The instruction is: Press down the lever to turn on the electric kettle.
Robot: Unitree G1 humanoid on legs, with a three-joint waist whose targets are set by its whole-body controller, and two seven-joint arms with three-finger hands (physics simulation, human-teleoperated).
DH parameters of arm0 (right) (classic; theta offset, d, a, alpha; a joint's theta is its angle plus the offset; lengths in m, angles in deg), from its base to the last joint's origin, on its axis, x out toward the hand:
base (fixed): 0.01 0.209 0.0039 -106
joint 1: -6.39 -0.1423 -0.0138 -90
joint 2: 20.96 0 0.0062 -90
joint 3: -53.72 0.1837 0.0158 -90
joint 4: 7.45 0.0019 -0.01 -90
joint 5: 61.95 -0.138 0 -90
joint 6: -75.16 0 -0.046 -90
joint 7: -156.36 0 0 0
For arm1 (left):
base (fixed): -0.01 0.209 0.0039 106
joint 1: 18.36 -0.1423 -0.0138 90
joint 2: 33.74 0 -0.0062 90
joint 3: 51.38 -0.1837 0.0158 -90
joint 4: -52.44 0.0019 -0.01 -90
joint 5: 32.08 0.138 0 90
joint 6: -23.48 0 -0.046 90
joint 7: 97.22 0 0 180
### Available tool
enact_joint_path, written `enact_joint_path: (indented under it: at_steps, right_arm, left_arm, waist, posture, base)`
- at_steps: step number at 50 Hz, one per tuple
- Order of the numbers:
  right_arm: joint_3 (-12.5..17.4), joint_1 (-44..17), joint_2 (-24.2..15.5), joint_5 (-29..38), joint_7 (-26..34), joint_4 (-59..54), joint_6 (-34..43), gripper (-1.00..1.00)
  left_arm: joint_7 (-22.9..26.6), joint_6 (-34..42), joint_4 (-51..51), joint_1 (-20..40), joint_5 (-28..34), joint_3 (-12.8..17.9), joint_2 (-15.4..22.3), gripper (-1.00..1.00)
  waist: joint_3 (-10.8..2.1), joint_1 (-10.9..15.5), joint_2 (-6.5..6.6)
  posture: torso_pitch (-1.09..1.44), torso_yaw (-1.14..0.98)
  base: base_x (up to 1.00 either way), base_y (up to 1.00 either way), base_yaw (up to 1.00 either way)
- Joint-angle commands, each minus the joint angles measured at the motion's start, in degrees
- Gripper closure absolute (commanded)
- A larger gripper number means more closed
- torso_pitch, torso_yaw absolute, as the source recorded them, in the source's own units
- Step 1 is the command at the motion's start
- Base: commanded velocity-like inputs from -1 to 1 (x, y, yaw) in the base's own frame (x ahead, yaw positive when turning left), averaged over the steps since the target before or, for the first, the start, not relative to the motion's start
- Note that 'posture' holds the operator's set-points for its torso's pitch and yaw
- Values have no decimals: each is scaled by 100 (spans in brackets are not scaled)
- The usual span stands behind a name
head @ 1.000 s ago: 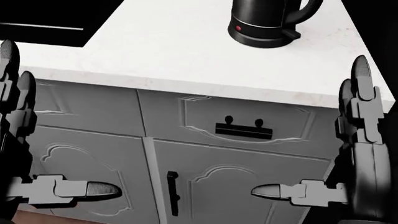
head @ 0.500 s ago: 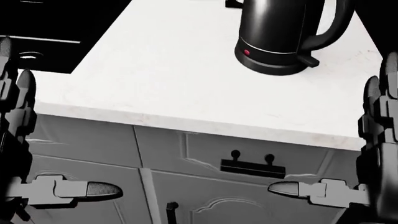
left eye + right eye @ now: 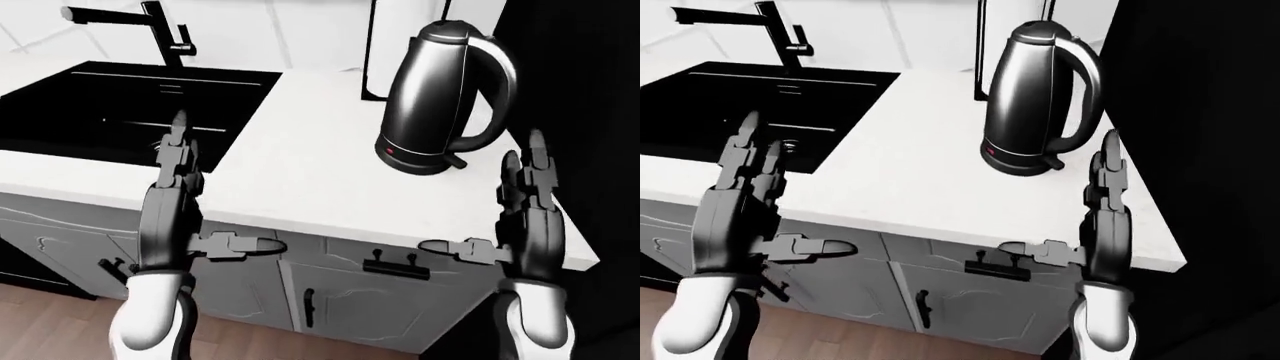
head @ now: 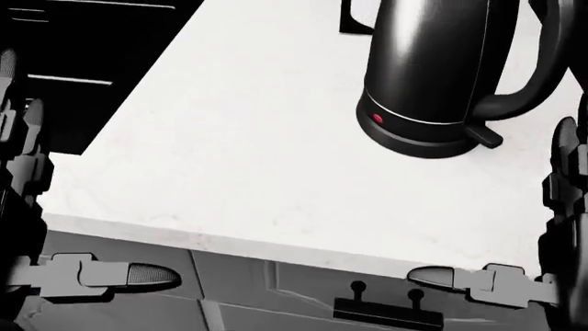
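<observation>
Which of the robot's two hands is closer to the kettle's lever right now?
The right hand. It is raised in front of the counter, to the right and still short of the kettle and its lever, while the left hand hangs by the sink.

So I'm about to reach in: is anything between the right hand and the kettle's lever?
Nothing visible: only bare countertop separates the open right hand from the lever at the kettle base.

1. Bright, even light; the white counter (image 3: 300, 172) looks almost washed out, with faint shadows
2. Soft vertical glare streaks run down the black kettle (image 3: 435, 97)
3. Sharp, flat render; the black sink (image 3: 120, 105) swallows detail
</observation>
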Motion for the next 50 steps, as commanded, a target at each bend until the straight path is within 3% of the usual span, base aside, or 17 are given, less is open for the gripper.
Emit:
enact_joint_path:
  at_steps: [1,2,4,6,14,15,18,31,34,36,37,40,41,42,44,46,50]
  right_arm:
    - [37,-72,-33,-27,-68,189,-161,-100]
    - [57,-54,-28,122,-176,204,-150,-100]
    - [71,-53,-27,-27,-129,226,-159,-100]
    - [71,-60,-30,-25,-142,193,-198,-100]
    - [97,-31,-29,-81,-140,241,-202,-100]
    - [97,-31,-29,-72,-143,254,-193,-100]
    - [76,-21,-16,-68,-146,200,-233,-100]
    - [93,-25,-25,-78,-151,241,-196,-100]
    - [78,-28,-26,-78,-136,235,-187,-100]
    - [65,-35,-28,-79,-123,189,-205,-100]
    - [53,-48,-28,-100,-111,149,-200,-100]
    - [50,-46,-31,-116,-113,149,-176,-100]
    - [48,-42,-31,-100,-119,166,-171,-100]
    - [48,-43,-32,-108,-113,165,-166,-100]
    - [50,-40,-33,-103,-113,167,-173,-100]
    - [58,-34,-29,-110,-115,171,-184,-100]
    - [54,-33,-30,-104,-111,167,-192,-100]
  left_arm:
    - [3,-159,-154,85,-16,-29,4,-100]
    - [2,-156,-157,85,-12,-34,3,-100]
    - [5,-155,-160,91,-6,-34,6,-100]
    - [-1,-174,-143,88,-1,-44,2,-100]
    - [-1,-235,-90,80,-8,-31,1,-100]
    - [0,-250,-71,84,-13,-24,3,-100]
    - [-6,-294,-45,59,-16,-29,-4,-100]
    - [-4,-209,-149,43,3,-43,-13,-100]
    - [-6,-250,-111,38,-1,-40,-13,-100]
    - [-4,-245,-116,39,1,-44,-12,-100]
    - [-3,-245,-116,40,-5,-37,-13,-100]
    - [-4,-273,-91,34,-13,-27,-11,-100]
    - [-5,-283,-83,32,-12,-28,-11,-100]
    - [-5,-279,-84,38,-15,-24,-10,-100]
    - [-10,-296,-77,27,-13,-29,-13,-100]
    - [-12,-308,-71,17,-9,-33,-15,-100]
    - [-14,-337,-65,-6,-8,-39,-21,-100]
  waist:
    - [6,0,-38]
    - [-4,25,-100]
    - [-49,60,-393]
    - [-33,66,-262]
    - [-154,-23,-143]
    - [-241,-27,-121]
    - [-121,-65,-29]
    - [-32,-111,-123]
    - [21,-86,59]
    - [3,-68,386]
    - [81,-6,162]
    - [-29,-63,-43]
    - [-102,-59,-53]
    - [-17,-45,-66]
    - [-30,-41,72]
    - [-82,-48,95]
    - [-33,-32,-30]
  posture:
    - [0,0]
    - [0,0]
    - [0,0]
    - [0,0]
    - [0,0]
    - [0,0]
    - [0,0]
    - [0,0]
    - [0,0]
    - [0,0]
    - [0,0]
    - [0,0]
    - [0,0]
    - [0,0]
    - [0,0]
    - [0,0]
    - [0,0]
  base:
    - [0,0,0]
    - [0,0,0]
    - [0,0,0]
    - [0,0,0]
    - [0,0,0]
    - [0,-9,0]
    - [0,-11,0]
    - [0,-11,0]
    - [0,-11,0]
    - [0,-11,0]
    - [0,0,0]
    - [0,0,0]
    - [0,-8,0]
    - [0,-20,0]
    - [0,-19,0]
    - [0,-19,0]
    - [0,-21,0]
